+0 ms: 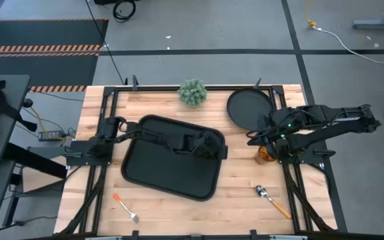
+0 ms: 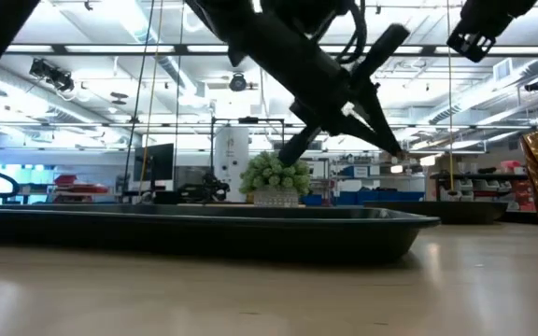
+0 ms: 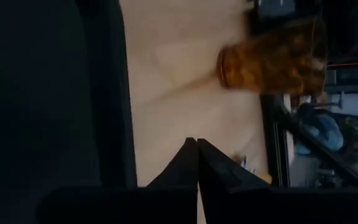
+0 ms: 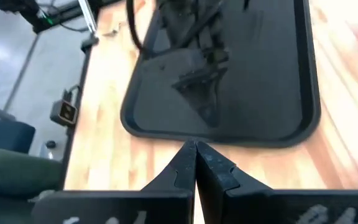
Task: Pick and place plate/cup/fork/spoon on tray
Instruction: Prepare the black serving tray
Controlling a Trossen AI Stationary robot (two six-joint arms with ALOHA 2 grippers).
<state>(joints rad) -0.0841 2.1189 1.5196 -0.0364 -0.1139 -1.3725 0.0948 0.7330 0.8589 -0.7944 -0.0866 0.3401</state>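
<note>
We see the left gripper (image 1: 213, 148) hanging over the right end of the tray (image 1: 145, 175), its fingers (image 3: 188, 163) pressed together to a point and pinching nothing; past them the left wrist view shows the tray's rim, bare wood and the cup (image 3: 272, 62). The right gripper (image 1: 253, 137) hangs above the surface between the tray and the plate (image 1: 245, 107), near the plate's lower edge. Its fingers (image 4: 194, 165) are likewise closed tip to tip, empty, and point toward the tray and the left arm over it.

The tray lies tilted at the middle of the wooden surface (image 1: 245, 200) with nothing on it. The plate rests at the far right of the surface, beside the plant ball (image 1: 193, 93). The cup (image 1: 267, 155) stands upright just below the right arm, off the tray. The spoon (image 1: 272, 200) lies near the front right, and the fork (image 1: 125, 207) lies near the front left, both on the wood, apart from the tray.
</note>
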